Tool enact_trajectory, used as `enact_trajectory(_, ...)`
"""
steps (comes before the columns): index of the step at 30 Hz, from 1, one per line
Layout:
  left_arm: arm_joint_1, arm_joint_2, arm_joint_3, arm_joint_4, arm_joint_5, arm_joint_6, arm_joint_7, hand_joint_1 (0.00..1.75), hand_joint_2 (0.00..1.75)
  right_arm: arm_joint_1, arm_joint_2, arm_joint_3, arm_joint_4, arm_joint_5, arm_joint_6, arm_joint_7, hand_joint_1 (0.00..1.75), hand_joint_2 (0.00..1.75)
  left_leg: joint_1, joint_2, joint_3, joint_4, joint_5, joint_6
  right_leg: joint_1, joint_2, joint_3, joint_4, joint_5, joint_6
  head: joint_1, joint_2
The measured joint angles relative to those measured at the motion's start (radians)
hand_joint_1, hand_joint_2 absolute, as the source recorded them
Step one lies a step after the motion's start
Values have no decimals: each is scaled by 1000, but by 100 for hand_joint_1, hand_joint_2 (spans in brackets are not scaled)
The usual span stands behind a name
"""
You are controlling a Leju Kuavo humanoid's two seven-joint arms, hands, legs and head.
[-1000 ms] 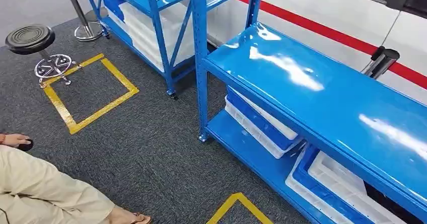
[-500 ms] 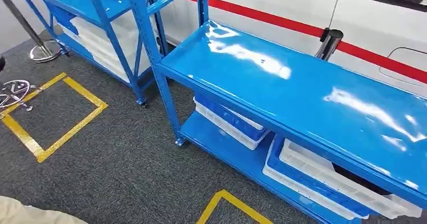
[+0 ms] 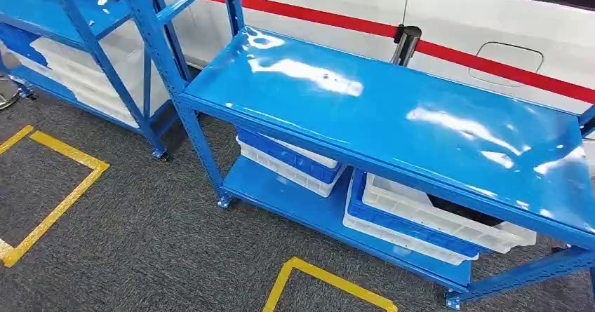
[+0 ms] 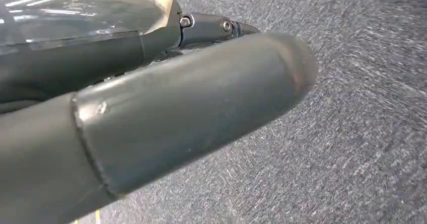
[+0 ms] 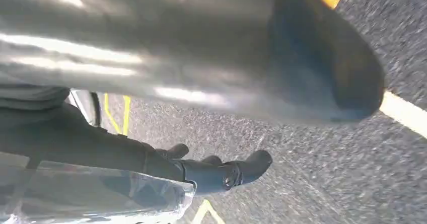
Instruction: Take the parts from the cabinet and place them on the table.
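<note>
Looking down at grey carpet (image 4: 352, 133), kinda blurry. Left hand (image 4: 166, 103) hanging over it, big grey thumb (image 4: 201, 108) stretched across, darker fingers (image 4: 216, 27) poking out behind. Clear plastic wrap (image 4: 80, 7) over the wrist. Holding nothing.

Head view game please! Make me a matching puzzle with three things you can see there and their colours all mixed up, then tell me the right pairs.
Things:
1. Shelf top
2. Floor tape
3. Stripe by the car

Colours:
A. yellow
B. red
C. blue

Right pairs: 1-C, 2-A, 3-B.
</note>
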Motion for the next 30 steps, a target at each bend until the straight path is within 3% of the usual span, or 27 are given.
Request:
enact_trajectory(1,0,-1,1,0,1,0,0,0,0,-1,-2,0,0,3,2,0,0,0,1,11,3,3,-4,-6,-4,-30,57,-100,29,9,0,0)
enact_trajectory(2,0,0,4,0,3,0,1,0,0,-5,-1,1,0,6,5,0,0,0,-6,20,4,7,-11,-16,-1,-73,76,-145,32,2,2,0)
enact_trajectory(3,0,-2,6,0,6,2,3,0,0,-7,-3,2,0,8,8,3,0,0,-7,31,8,9,-18,-27,8,-61,83,-146,38,-10,2,0)
enact_trajectory(6,-5,-4,10,0,10,3,6,0,0,-1,-6,2,0,16,12,11,0,0,-1,56,21,6,-20,-43,10,-26,69,-144,37,-35,-4,0)
enact_trajectory(7,-5,-6,12,0,12,5,5,0,0,-2,-7,3,0,16,12,13,0,0,6,49,22,12,-28,-51,-9,-14,81,-149,43,-46,-5,0)
enact_trajectory(8,-5,-7,17,0,17,8,5,0,0,-1,-8,3,0,17,14,14,0,0,10,-3,14,41,-54,-55,-6,-5,82,-148,44,-50,-8,0)
enact_trajectory(9,-3,-7,19,0,18,10,3,0,0,-1,-9,3,0,18,15,16,0,0,12,-39,-12,101,-97,-55,-5,2,81,-147,47,-61,-9,0)
enact_trajectory(10,0,-7,20,0,18,11,3,0,0,-2,-8,4,0,20,16,16,0,0,11,-61,-51,186,-142,-57,-2,13,79,-147,49,-65,-9,0)
enact_trajectory(11,1,-8,22,0,18,11,3,0,0,-1,-8,5,0,21,18,16,0,0,11,-70,-94,273,-176,-58,2,27,77,-147,49,-65,-10,0)
enact_trajectory(12,2,-8,23,0,18,11,3,0,0,-1,-8,5,0,21,18,16,0,0,11,-73,-121,320,-184,-58,4,40,77,-147,49,-65,-9,0)
enact_trajectory(13,3,-8,24,0,18,11,3,0,0,0,-9,5,0,21,18,16,0,0,11,-73,-127,322,-169,-57,6,54,78,-147,49,-65,-9,0)
enact_trajectory(14,4,-8,24,0,18,11,3,0,0,0,-10,5,0,21,18,18,0,0,11,-73,-114,282,-133,-53,7,68,79,-146,49,-65,-9,0)
enact_trajectory(15,4,-8,25,0,19,11,3,0,0,0,-10,5,0,23,18,18,0,0,11,-78,-81,204,-82,-48,7,82,82,-146,49,-65,-9,0)
enact_trajectory(16,3,-8,26,0,19,12,1,0,0,0,-9,7,0,25,18,18,0,0,12,-104,-37,107,-31,-42,7,97,84,-145,49,-64,-9,0)
enact_trajectory(17,4,-7,29,0,19,14,0,0,0,-1,-8,8,0,24,18,17,0,0,12,-154,-11,45,-9,-34,4,105,82,-145,49,-63,-9,0)
enact_trajectory(18,4,-6,31,0,19,14,-1,0,0,-3,-7,8,0,24,18,16,0,0,11,-169,-5,26,-17,-31,18,113,79,-140,48,-60,-9,0)
enact_trajectory(19,3,-6,33,0,19,14,-3,0,0,-3,-8,8,0,22,18,16,0,0,7,-149,-6,26,-16,-32,13,123,72,-142,52,-52,-9,0)
enact_trajectory(20,1,-6,33,0,19,14,-3,0,0,-1,-8,9,0,21,18,15,0,0,2,-143,-8,27,-16,-30,10,133,68,-145,55,-46,-8,0)
enact_trajectory(21,1,-7,34,0,21,14,-3,0,0,1,-8,9,0,19,18,15,0,0,-3,-133,-5,25,-13,-24,7,141,61,-150,59,-38,-9,0)
enact_trajectory(22,1,-11,34,0,21,15,-4,0,0,3,-9,9,0,19,18,15,0,0,5,-118,-1,8,-2,-12,15,140,56,-147,58,-30,-8,0)
enact_trajectory(23,0,-11,34,0,21,16,-4,0,0,4,-9,9,0,19,18,15,0,0,4,-105,2,-1,5,-7,12,86,49,-123,46,-33,-8,0)
enact_trajectory(24,2,-12,35,0,21,16,-4,0,0,2,-10,9,0,19,18,15,0,0,4,-93,1,-3,7,1,15,47,22,-74,13,-41,-2,0)
enact_trajectory(26,6,-13,37,0,20,15,-4,0,0,-1,-10,9,0,19,17,14,0,0,1,-58,-1,-3,7,2,12,25,-58,88,-62,-49,-2,0)
enact_trajectory(27,6,-13,39,0,21,14,-7,0,0,-1,-10,9,0,18,15,11,0,0,1,-41,-3,-2,6,2,10,23,-89,156,-82,-44,-2,0)
enact_trajectory(28,6,-13,39,0,21,13,-10,0,0,1,-10,9,0,16,14,8,0,0,1,-31,-3,-2,6,1,9,22,-94,170,-81,-38,-2,0)
enact_trajectory(29,6,-14,40,0,20,13,-16,0,0,4,-10,9,0,12,12,3,0,0,2,-16,-3,-2,5,0,6,19,-70,130,-61,-24,-2,0)
enact_trajectory(30,5,-14,41,0,19,11,-20,0,0,7,-11,9,0,11,11,0,0,0,3,-6,-2,-1,3,-3,3,12,-27,56,-32,-12,-2,0)
